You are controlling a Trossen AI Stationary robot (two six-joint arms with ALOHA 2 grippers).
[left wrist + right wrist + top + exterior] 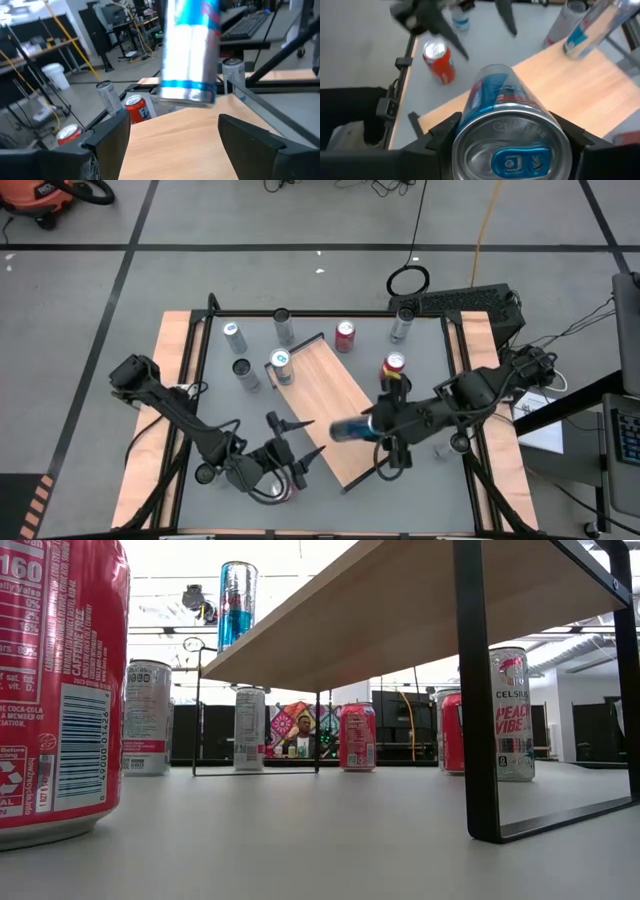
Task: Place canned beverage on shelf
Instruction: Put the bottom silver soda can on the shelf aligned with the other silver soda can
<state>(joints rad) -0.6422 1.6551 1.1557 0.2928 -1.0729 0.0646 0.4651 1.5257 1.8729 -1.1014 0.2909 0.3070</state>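
The shelf (320,385) is a light-brown board with a black rim, lying slantwise across the middle of the grey table. A blue-and-silver can (281,365) stands on its far left corner. My right gripper (375,428) is shut on another blue can (350,430), which hangs over the shelf's near right part. My left gripper (295,438) stands open at the shelf's near left edge, its fingers pointing toward the held can (190,50) and touching nothing. The low view shows neither gripper. My right gripper pinches the blue can's side wall near its top end (470,115) between its two fingers (442,135). The fingers run along the can and slant down from the table's right side. The can is tilted, bottom end toward the left and lower, clear of the shelf (580,95).
Several silver cans (234,335) and two red cans (345,335) stand on the table around the shelf's far end. Another red can (440,60) stands beside my left gripper near the table's front. A black frame (455,380) and pale wood strips border the table.
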